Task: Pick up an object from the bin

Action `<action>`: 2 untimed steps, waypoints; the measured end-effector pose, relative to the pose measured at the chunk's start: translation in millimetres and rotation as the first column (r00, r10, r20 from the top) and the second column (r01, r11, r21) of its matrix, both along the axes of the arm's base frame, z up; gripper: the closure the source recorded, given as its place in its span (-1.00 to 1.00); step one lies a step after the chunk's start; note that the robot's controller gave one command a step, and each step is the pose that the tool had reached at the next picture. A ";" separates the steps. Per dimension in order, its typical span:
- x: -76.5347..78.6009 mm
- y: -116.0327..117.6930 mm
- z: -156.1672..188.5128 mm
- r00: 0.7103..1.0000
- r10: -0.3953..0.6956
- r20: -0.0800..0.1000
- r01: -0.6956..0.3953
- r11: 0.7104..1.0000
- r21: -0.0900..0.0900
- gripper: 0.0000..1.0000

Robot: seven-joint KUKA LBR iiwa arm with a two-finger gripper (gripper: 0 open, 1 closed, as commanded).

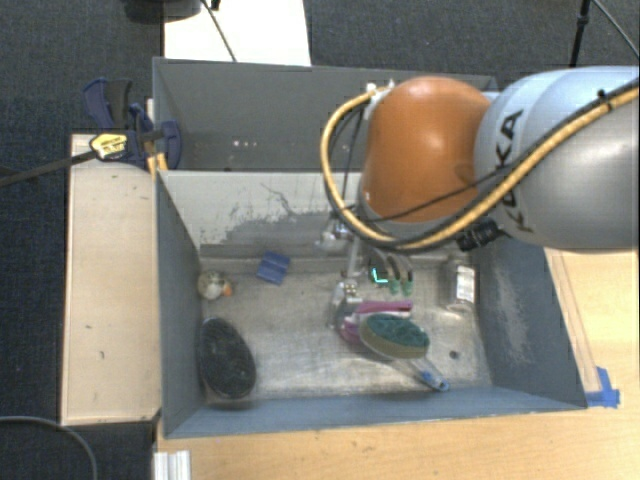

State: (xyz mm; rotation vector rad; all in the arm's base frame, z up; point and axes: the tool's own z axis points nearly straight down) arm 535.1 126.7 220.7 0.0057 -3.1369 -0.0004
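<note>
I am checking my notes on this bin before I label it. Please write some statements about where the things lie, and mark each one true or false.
1. A small blue block lies near the far wall of the bin, to the left of the gripper. True.
2. The dark oval thing lies in the near right corner. False: it lies in the near left corner.
3. The gripper is low in the bin, next to a round green-topped thing with a purple part under it. True.
4. The small blue block rests on the dark oval thing. False: they lie well apart, with bare floor between them.
</note>
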 end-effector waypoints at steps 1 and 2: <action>9.7 -71.3 -123.8 0.986 -0.168 0.000 0.168 0.986 -0.002 -1.00; 26.6 -106.3 -147.3 0.988 0.156 0.011 -0.156 0.988 0.003 -1.00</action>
